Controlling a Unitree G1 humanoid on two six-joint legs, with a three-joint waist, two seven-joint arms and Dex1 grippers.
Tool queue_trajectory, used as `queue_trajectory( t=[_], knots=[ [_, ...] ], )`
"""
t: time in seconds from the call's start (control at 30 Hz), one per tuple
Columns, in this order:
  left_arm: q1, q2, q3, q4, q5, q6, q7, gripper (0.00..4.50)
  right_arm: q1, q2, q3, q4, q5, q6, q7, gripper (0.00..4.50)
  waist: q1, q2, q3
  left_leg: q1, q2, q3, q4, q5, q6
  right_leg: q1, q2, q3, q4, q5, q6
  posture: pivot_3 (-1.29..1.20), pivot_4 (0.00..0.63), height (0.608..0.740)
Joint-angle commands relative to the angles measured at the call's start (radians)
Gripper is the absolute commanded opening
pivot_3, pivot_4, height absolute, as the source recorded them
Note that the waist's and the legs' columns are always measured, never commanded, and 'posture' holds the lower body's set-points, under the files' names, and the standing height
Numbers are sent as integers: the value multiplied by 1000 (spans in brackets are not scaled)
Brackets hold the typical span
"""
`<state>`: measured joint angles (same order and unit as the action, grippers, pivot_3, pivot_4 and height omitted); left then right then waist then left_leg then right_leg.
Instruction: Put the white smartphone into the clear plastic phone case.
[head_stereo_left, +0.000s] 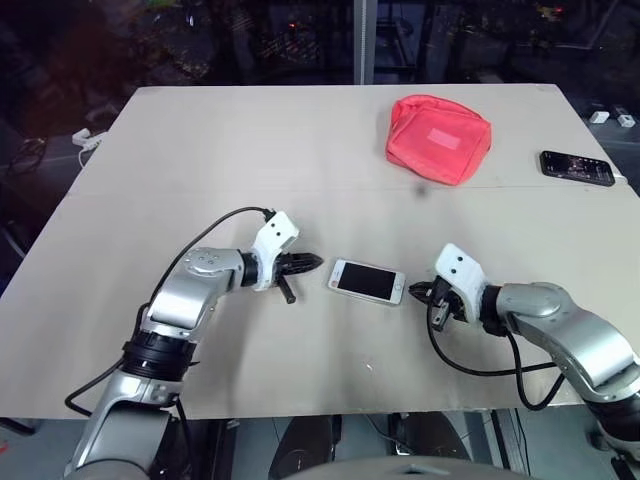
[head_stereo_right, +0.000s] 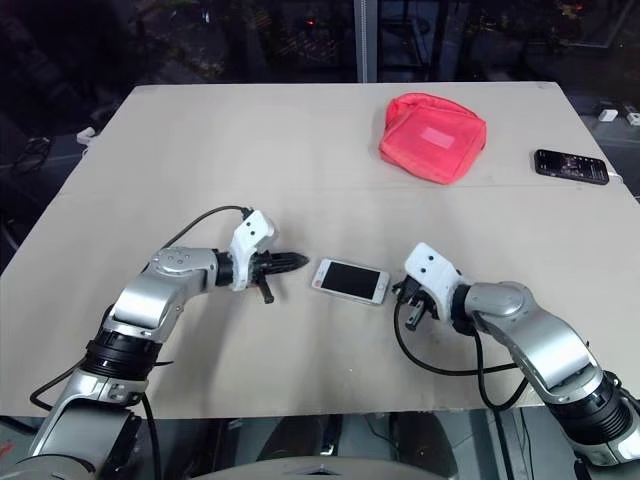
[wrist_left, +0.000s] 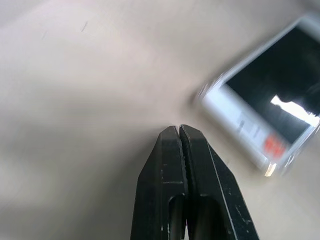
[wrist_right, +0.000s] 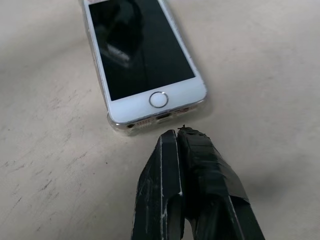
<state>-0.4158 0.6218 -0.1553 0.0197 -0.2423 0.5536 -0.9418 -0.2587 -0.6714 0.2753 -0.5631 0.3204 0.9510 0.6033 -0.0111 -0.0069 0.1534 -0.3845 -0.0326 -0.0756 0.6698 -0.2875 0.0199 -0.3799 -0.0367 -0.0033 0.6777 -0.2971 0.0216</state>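
Phone (head_stereo_left: 368, 281) lies flat, screen up, near the middle of the front part of the surface (head_stereo_left: 250, 150), between the two hands. In the right wrist view a thin transparent rim shows along its home-button end and sides, so the case (wrist_right: 114, 126) appears to sit around the phone; how fully it is seated cannot be told.

Left hand (head_stereo_left: 312, 263): fingers pressed together, holding nothing, tip pointing at the phone's near end from just beside it, not touching. A black stub projects below the fingers.

Right hand (head_stereo_left: 418, 293): fingers likewise closed on nothing, tip just short of the home-button end, with a narrow strip of bare surface between them in the wrist view.

Red pouch (head_stereo_left: 438, 138) rests towards the far right of the surface, well apart from the phone. Black phone (head_stereo_left: 577, 167) lies at the right edge, beyond the pouch. White plug (head_stereo_left: 84, 138) with cable sits off the far left edge.
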Motion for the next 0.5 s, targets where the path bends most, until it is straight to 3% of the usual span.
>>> queue_trajectory(
  t=[0.03, 0.3, 0.5],
  knots=[
    [17, -28, -61, -36, 25, -16, -5, 36, -36, 10, 18, -14, -7, -29, 16, 3, 3, 0, 0, 0, 0, 0, 0, 0, 0, 0, 0, 0, 0, 0, 0, 0, 150, 740],
    [30, -59, -65, -81, 18, -2, -20, 36, -98, 27, 111, 10, -53, -34, 29, 3, 3, 0, 0, 1, 0, 0, 0, 0, 0, 0, 0, 0, 0, 0, 0, 0, 150, 740],
    [15, -68, 14, -92, -41, 49, -13, 36, -39, -10, 28, -14, -53, -30, 17, 3, 7, 0, 0, 0, 0, 0, 0, 0, 0, 0, -1, 0, 0, 0, 0, 0, 150, 740]
  ],
)
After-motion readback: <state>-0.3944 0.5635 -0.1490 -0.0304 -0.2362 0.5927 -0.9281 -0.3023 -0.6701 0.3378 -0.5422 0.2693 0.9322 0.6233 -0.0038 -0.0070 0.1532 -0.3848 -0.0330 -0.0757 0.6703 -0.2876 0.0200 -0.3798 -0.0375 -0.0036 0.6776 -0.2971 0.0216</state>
